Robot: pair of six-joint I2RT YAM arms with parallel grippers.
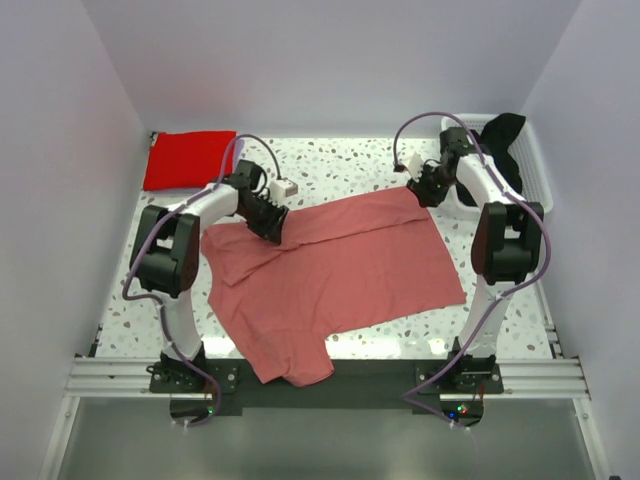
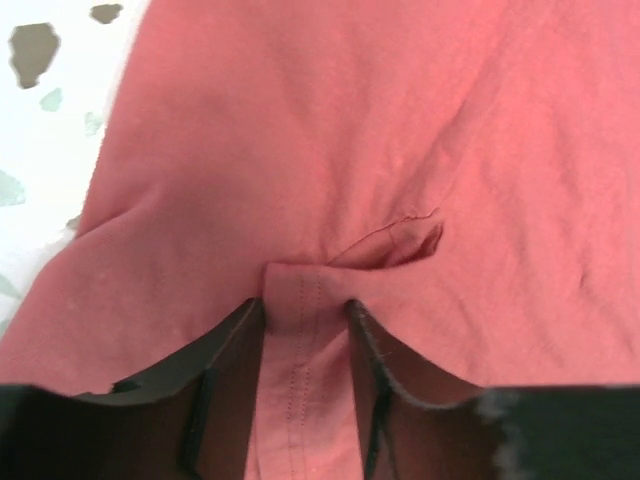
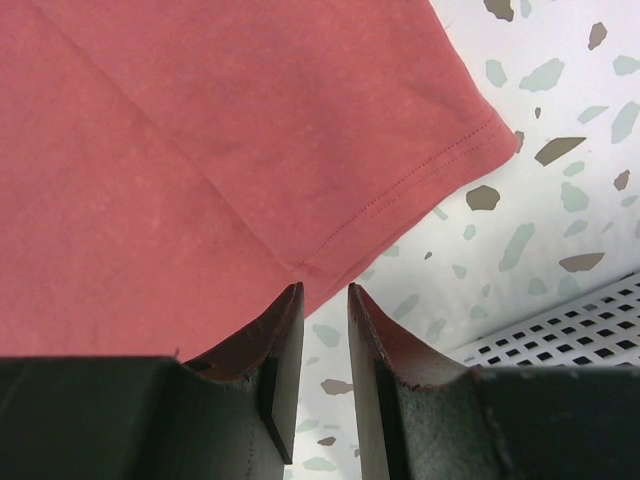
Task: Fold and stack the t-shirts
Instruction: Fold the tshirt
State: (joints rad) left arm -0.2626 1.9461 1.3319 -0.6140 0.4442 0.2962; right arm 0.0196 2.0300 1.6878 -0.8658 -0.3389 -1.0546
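The salmon-pink t-shirt lies spread flat across the middle of the table. My left gripper sits on its far left part; in the left wrist view it is still part open around a stitched fold of the pink cloth. My right gripper is at the shirt's far right corner. In the right wrist view it is empty with its jaws a narrow gap apart, just off the hemmed edge of the shirt. The red t-shirt lies folded at the far left. The black t-shirt hangs in the basket.
The white slatted basket stands at the far right corner, and its wall shows in the right wrist view. White walls close in the speckled table on three sides. A metal rail runs along the near edge.
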